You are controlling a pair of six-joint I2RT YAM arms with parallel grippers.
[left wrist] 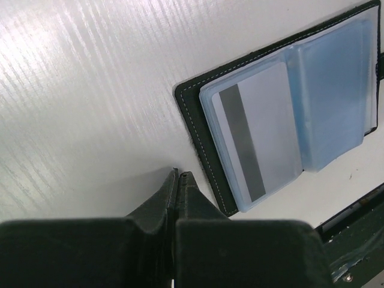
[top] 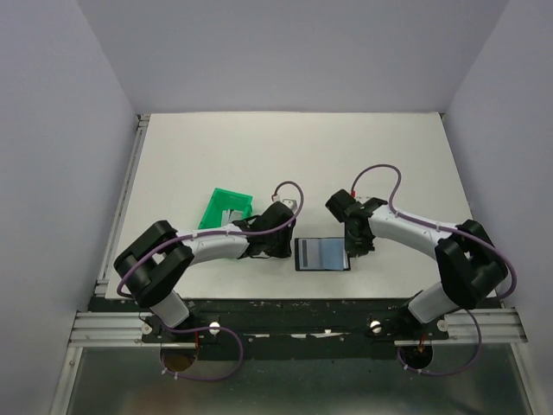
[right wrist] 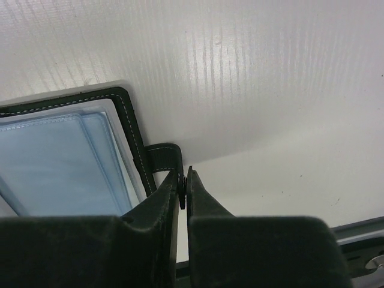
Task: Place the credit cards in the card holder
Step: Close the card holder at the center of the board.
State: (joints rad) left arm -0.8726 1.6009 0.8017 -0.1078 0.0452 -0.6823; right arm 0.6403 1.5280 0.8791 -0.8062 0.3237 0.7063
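Leathery card holder [left wrist: 193, 126], glossy sleeves [left wrist: 333, 90]

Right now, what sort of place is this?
Probably a robot test booth: a white table boxed in by plain grey walls, two arms bolted at its near edge, with only a card holder and green bin.

Soft, even light from above — the white table [top: 259, 156] is bright, shadows are weak. In wrist views the near fingers [left wrist: 144, 240] are dark and blurred; sleeves of the card holder [left wrist: 324, 90] shine slightly.
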